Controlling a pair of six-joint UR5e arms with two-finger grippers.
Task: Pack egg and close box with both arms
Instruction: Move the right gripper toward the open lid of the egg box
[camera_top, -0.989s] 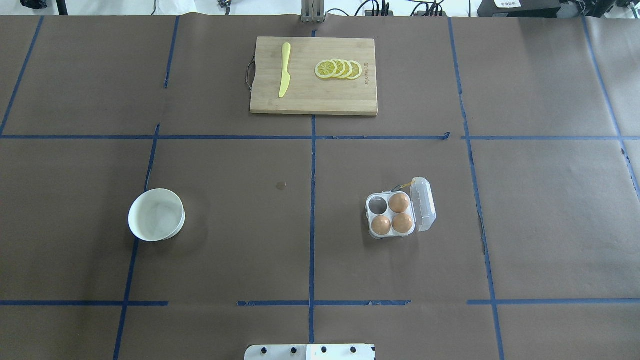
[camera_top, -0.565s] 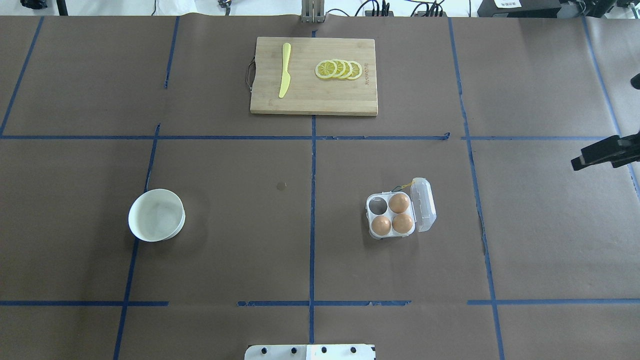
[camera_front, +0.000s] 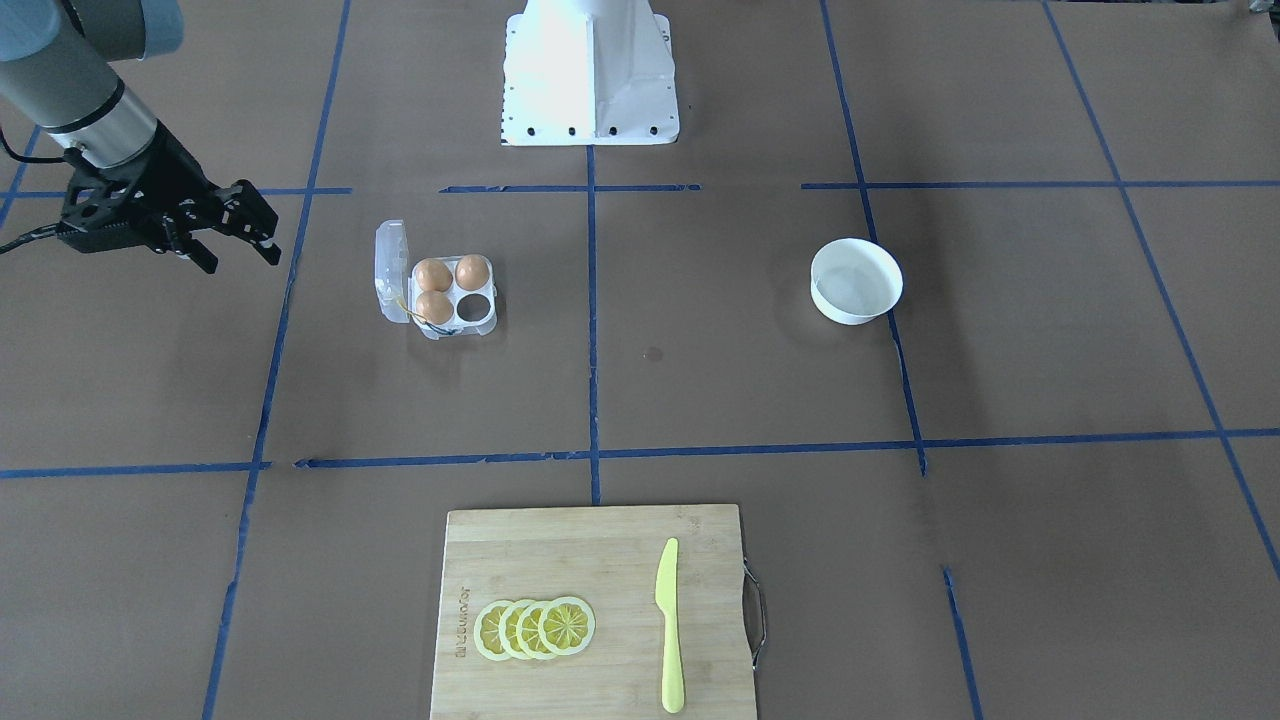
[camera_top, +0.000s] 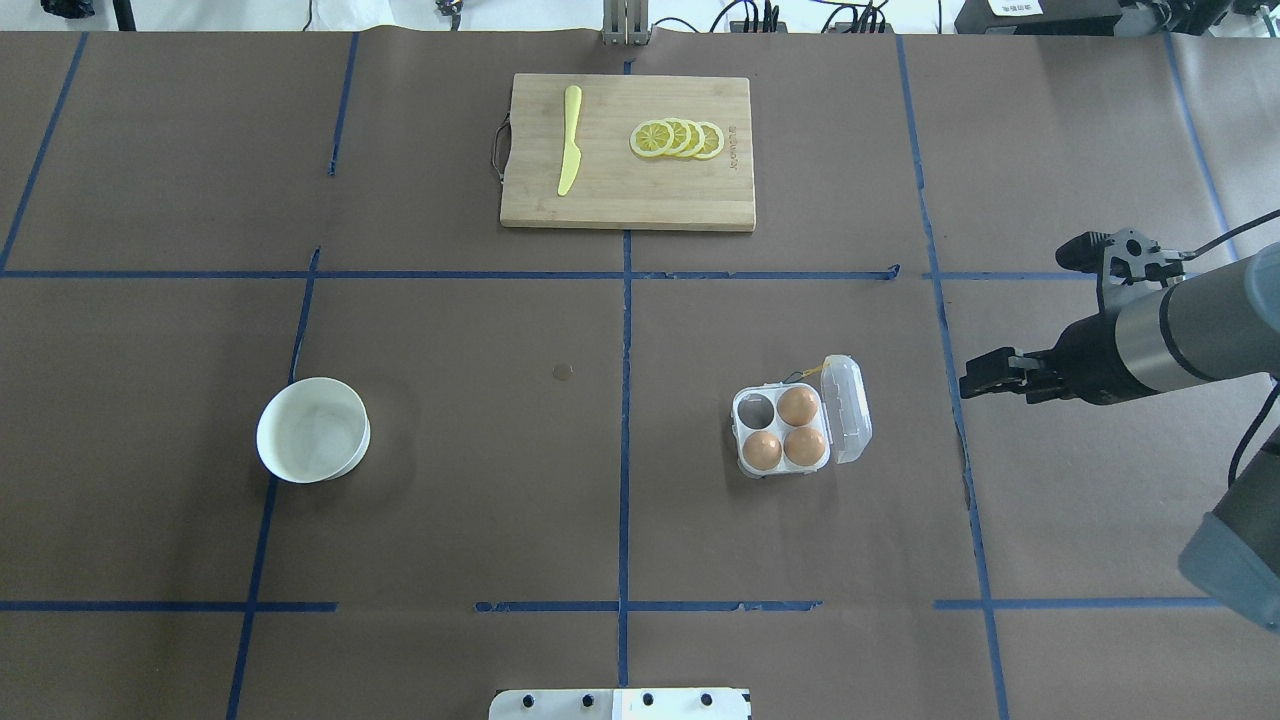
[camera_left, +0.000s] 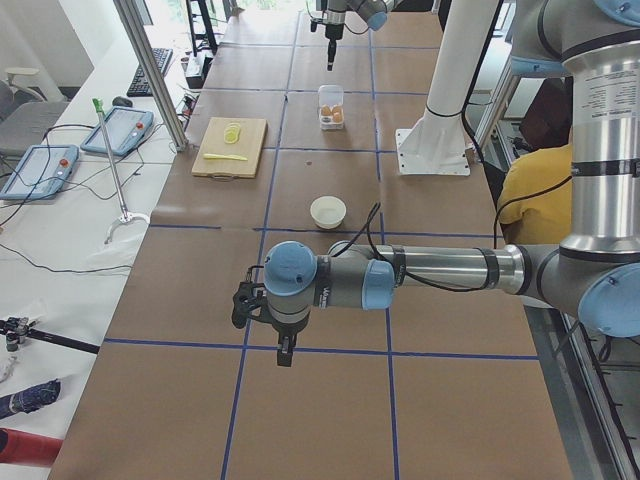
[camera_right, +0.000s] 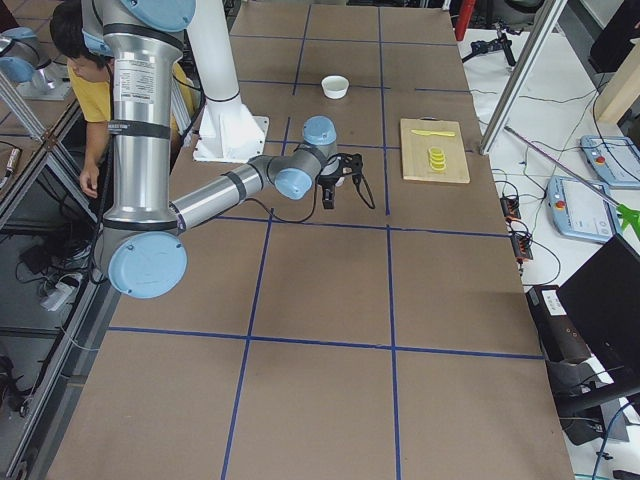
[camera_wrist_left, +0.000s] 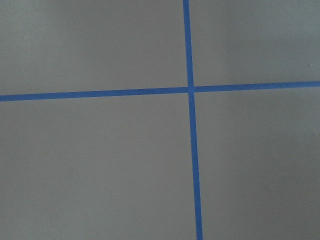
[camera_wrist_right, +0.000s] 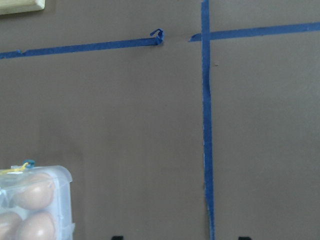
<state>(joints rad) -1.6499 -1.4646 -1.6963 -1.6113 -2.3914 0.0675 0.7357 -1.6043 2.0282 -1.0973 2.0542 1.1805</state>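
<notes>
The right gripper (camera_top: 972, 386) has come in from the right edge. It now hovers near the box (camera_top: 851, 410).

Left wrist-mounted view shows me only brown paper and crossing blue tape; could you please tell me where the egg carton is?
Observer: The egg carton sits on the robot's right half of the table, its lid open.
Operator: How many eggs are inside?
Observer: Three eggs; one cell is empty.
Operator: Is the right gripper near it?
Observer: The right gripper is on the carton's lid side, apart from it, open.
</notes>
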